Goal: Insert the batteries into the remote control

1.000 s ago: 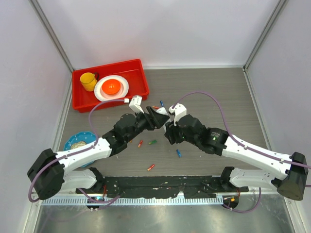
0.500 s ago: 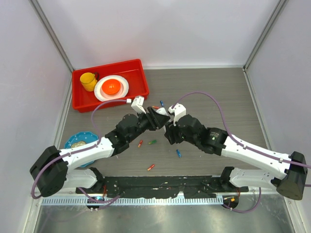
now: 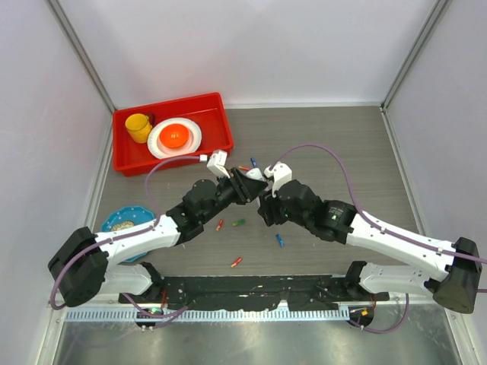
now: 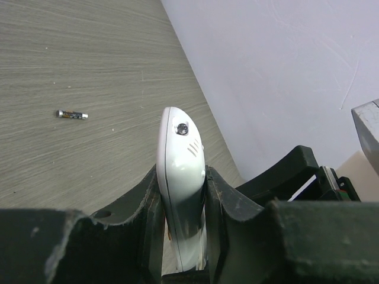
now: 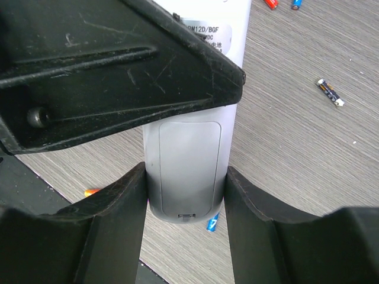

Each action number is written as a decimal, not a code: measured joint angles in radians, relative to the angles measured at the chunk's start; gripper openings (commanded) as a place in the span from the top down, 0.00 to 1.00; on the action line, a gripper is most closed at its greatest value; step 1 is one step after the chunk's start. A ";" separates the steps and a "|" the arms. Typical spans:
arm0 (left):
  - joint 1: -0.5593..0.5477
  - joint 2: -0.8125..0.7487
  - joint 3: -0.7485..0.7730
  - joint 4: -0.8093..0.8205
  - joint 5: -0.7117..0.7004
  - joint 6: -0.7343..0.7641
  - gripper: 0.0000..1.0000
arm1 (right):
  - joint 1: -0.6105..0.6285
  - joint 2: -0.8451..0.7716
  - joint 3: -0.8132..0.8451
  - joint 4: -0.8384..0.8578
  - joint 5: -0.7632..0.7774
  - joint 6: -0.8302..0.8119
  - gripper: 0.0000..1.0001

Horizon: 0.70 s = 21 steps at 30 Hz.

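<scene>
Clenching remote mid-frame: L gripper and R gripper, both jaws tight on it. Batteries lie loose on table, lower centre.

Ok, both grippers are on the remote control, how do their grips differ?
The left gripper pinches the remote control across its thin thickness, jaws nearly shut. The right gripper spans its wider width, jaws farther apart. The left gripper holds farther up, with the rounded tip poking out beyond it. The right gripper holds the end with the battery cover. Shared: both clamp the same remote, cover on.
</scene>
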 measured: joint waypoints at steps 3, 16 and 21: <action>0.000 0.000 0.000 0.004 -0.001 -0.004 1.00 | 0.000 -0.006 -0.001 0.001 -0.001 0.003 0.32; 0.040 -0.047 -0.019 0.006 -0.101 0.034 1.00 | 0.000 -0.142 0.075 -0.058 -0.060 0.065 0.20; 0.089 -0.130 -0.100 0.065 -0.077 0.018 1.00 | 0.000 -0.278 -0.045 0.053 -0.023 0.140 0.20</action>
